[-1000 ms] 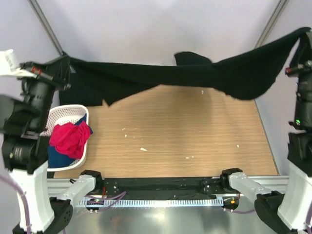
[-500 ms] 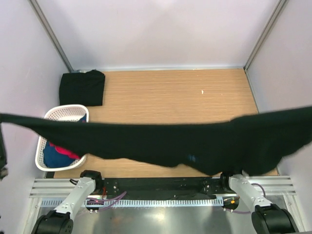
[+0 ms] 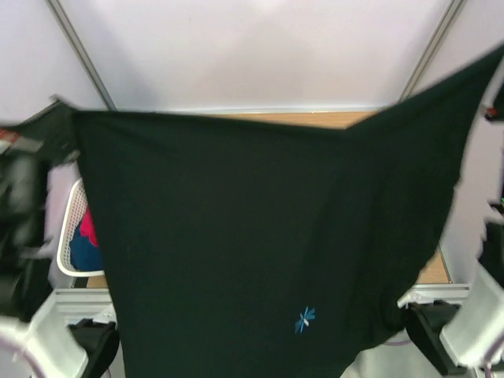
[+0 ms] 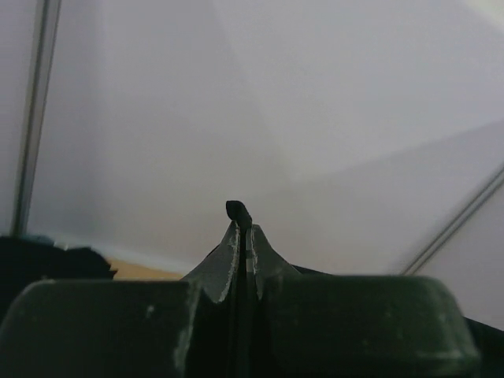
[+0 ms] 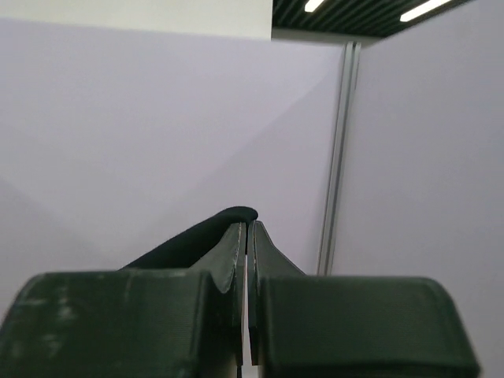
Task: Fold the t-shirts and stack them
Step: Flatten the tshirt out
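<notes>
**A:** What do we see first?

**B:** A black t-shirt (image 3: pixel 236 236), held up like a curtain. It fills nearly the whole top view, from upper left to upper right, and runs off the bottom edge. We judge it is lifted and stretched so the cloth hangs flat before being laid down for folding.

**A:** And behind it?

**B:** Only slivers of the wooden table (image 3: pixel 331 120), along the upper middle and at the lower right. At the left edge a white mesh basket (image 3: pixel 76 201) peeks out, with a red-pink garment (image 3: pixel 87 228) and a blue garment (image 3: pixel 83 256) inside. Those are most likely still ours to fold.

**A:** How are the 2 grippers set?

**B:** Each pinches 1 end of the shirt's upper edge. In the left wrist view, the left gripper (image 4: pixel 242 232) has its jaws pressed together on a thin fold of black cloth that pokes out above the tips. The right gripper (image 5: pixel 247 236) is clamped the same way, with a rounded lip of cloth curling over 1 finger. The 2 grips sit well apart, which pulls the upper edge taut.

**A:** Smallest detail?

**B:** A tiny blue mark (image 3: pixel 305 319) low on the shirt, right of bottom center.
</notes>
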You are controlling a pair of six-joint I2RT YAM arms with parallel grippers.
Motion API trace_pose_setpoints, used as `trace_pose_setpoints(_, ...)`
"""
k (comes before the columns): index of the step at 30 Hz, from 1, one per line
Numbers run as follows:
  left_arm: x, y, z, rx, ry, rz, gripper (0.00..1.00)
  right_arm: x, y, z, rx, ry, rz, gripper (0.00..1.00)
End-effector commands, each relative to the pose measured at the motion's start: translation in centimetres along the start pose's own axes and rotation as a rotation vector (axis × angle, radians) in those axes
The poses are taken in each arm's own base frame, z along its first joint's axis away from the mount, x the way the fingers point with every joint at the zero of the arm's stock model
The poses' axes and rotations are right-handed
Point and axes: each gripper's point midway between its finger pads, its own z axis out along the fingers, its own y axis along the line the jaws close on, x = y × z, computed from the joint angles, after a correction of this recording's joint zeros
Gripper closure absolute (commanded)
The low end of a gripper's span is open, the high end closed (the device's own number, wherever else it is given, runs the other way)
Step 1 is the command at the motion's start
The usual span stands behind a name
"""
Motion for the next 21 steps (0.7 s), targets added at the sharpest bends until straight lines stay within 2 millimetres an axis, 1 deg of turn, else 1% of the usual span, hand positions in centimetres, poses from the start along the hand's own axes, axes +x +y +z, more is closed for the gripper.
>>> trace_pose_setpoints(1, 9.4, 5.1, 6.5, -0.178, 0.206, 0.087, 1.0, 10.5, 1.1, 4.0, 0.023, 0.242, -0.034, 0.99)
trace_pose_setpoints(2, 10.2, 5.5, 7.2, -0.183, 0.205, 0.088, 1.0, 12.4, 1.3, 4.2, 0.024, 0.279, -0.044, 0.99)
trace_pose_setpoints(3, 11.9, 6.2, 7.6, -0.195, 0.232, 0.091, 1.0, 14.3, 1.5, 4.3, 0.022, 0.316, -0.056, 0.99)
trace_pose_setpoints(4, 13.2, 6.8, 8.0, -0.204, 0.246, 0.093, 1.0, 18.5, 2.0, 4.4, 0.013, 0.389, -0.081, 0.99)
trace_pose_setpoints(5, 16.4, 8.3, 8.5, -0.228, 0.293, 0.101, 1.0, 20.3, 2.2, 4.2, 0.014, 0.413, -0.088, 0.99)
trace_pose_setpoints(6, 18.0, 9.0, 8.6, -0.243, 0.317, 0.107, 1.0, 24.4, 2.6, 3.3, 0.01, 0.491, -0.098, 0.99)
trace_pose_setpoints(7, 19.0, 9.5, 9.1, -0.245, 0.319, 0.107, 1.0, 25.6, 2.8, 3.3, 0.013, 0.495, -0.091, 0.99)
trace_pose_setpoints(8, 22.7, 11.1, 9.0, -0.27, 0.392, 0.123, 1.0, 27.3, 3.1, 3.0, 0.007, 0.523, -0.089, 0.99)
trace_pose_setpoints(9, 24.2, 11.6, 9.2, -0.27, 0.418, 0.124, 1.0, 31.0, 3.7, 1.9, -0.007, 0.598, -0.094, 0.99)
trace_pose_setpoints(11, 27.1, 12.2, 9.8, -0.249, 0.446, 0.122, 1.0, 34.4, 4.5, 1.0, -0.029, 0.654, -0.091, 0.99)
trace_pose_setpoints(12, 30.8, 13.8, 9.6, -0.272, 0.52, 0.128, 1.0, 38.4, 5.1, -0.5, -0.051, 0.738, -0.101, 0.99)
trace_pose_setpoints(13, 32.1, 14.1, 10.0, -0.266, 0.529, 0.126, 1.0, 40.1, 5.2, -0.9, -0.05, 0.761, -0.106, 0.99)
trace_pose_setpoints(14, 33.9, 14.6, 10.1, -0.264, 0.563, 0.125, 1.0, 41.9, 5.3, -1.6, -0.043, 0.793, -0.11, 0.99)
trace_pose_setpoints(15, 37.3, 16.1, 9.8, -0.288, 0.634, 0.13, 1.0, 44.7, 5.2, -3.2, -0.035, 0.85, -0.126, 0.99)
trace_pose_setpoints(16, 38.9, 16.7, 10.3, -0.294, 0.649, 0.13, 1.0, 46.7, 5.0, -3.3, -0.009, 0.863, -0.147, 0.99)
trace_pose_setpoints(18, 41.7, 17.4, 10.6, -0.288, 0.699, 0.127, 1.0, 50.0, 4.9, -4.2, 0.004, 0.908, -0.179, 0.99)
trace_pose_setpoints(19, 44.4, 18.4, 11.2, -0.301, 0.74, 0.13, 1.0, 52.3, 5.2, -4.2, -0.004, 0.938, -0.189, 0.99)
trace_pose_setpoints(21, 46.5, 19.3, 12.1, -0.309, 0.768, 0.141, 1.0, 54.3, 5.9, -3.3, -0.031, 0.958, -0.203, 0.99)
